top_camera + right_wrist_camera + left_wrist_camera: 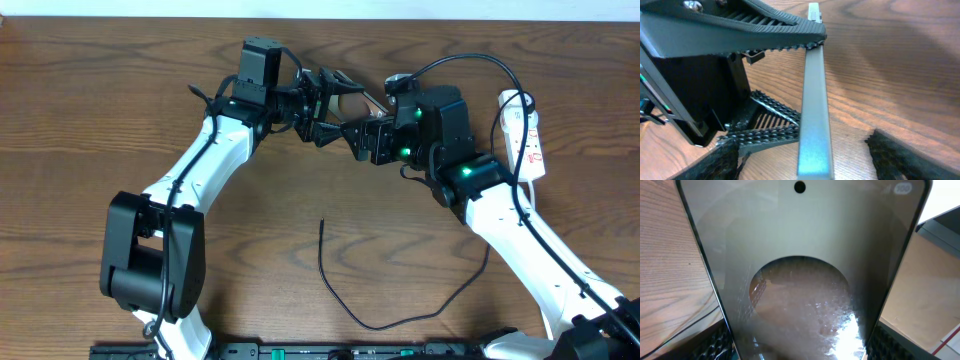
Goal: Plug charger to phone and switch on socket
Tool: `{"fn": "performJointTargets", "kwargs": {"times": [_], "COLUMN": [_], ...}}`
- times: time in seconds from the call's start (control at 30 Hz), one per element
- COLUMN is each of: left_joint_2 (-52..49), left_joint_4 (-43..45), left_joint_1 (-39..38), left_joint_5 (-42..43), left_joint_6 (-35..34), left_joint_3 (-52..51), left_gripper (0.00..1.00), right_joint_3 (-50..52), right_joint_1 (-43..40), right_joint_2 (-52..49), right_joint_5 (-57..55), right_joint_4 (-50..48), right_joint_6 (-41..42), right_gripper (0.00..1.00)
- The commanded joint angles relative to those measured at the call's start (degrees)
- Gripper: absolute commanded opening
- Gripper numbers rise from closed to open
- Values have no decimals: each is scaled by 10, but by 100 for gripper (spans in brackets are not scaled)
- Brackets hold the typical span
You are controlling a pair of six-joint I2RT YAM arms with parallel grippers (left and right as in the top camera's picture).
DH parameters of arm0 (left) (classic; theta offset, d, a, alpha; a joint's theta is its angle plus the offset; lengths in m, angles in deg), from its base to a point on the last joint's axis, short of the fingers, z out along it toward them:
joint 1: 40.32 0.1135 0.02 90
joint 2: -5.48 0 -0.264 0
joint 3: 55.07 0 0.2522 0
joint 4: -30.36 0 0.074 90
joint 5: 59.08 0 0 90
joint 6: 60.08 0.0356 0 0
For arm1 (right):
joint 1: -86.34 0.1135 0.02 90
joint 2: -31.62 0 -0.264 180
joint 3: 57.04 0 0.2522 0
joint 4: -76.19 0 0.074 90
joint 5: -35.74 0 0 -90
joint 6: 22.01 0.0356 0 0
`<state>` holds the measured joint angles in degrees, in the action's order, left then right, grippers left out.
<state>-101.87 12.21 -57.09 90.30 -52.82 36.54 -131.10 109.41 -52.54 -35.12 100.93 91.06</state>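
— What's your count on screen?

— I make it one phone [800, 255], one charger [372, 326] and one socket [528, 135].

— And the arms?

— I count two: one left arm [200, 165], one right arm [520, 225]. One table [80, 120] as well.

table [80, 120]: brown wood, visible grain, matt
phone [800, 255]: glossy glass face, smudged; edge smooth satin metal
charger [320, 250]: matt black cable
socket [527, 135], far right: smooth white plastic
arm shells [215, 155]: glossy white plastic
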Motion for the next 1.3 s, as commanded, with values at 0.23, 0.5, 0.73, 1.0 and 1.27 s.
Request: {"fn": "performJointTargets", "kwargs": {"times": [0.23, 0.5, 0.73, 1.0, 1.27], "left_joint_2": [15, 15, 15, 15, 15], "left_joint_4": [7, 7, 6, 7, 128], "left_joint_1": [-9, -20, -20, -18, 9], "left_joint_5": [10, 5, 5, 28, 137], "left_joint_6": [-6, -6, -5, 7, 30], "left_joint_3": [17, 17, 17, 17, 17], "left_gripper": [7, 7, 8, 94, 95], "right_joint_3": [-12, -12, -12, -12, -12], "right_joint_1": [3, 3, 3, -12, -115], "right_joint_2": [1, 1, 1, 2, 2], "right_joint_5": [-8, -8, -8, -9, -10], "right_joint_4": [1, 0, 1, -3, -44], "right_joint_6": [7, 7, 7, 8, 215], "right_gripper": [54, 35, 1, 1, 1]}}
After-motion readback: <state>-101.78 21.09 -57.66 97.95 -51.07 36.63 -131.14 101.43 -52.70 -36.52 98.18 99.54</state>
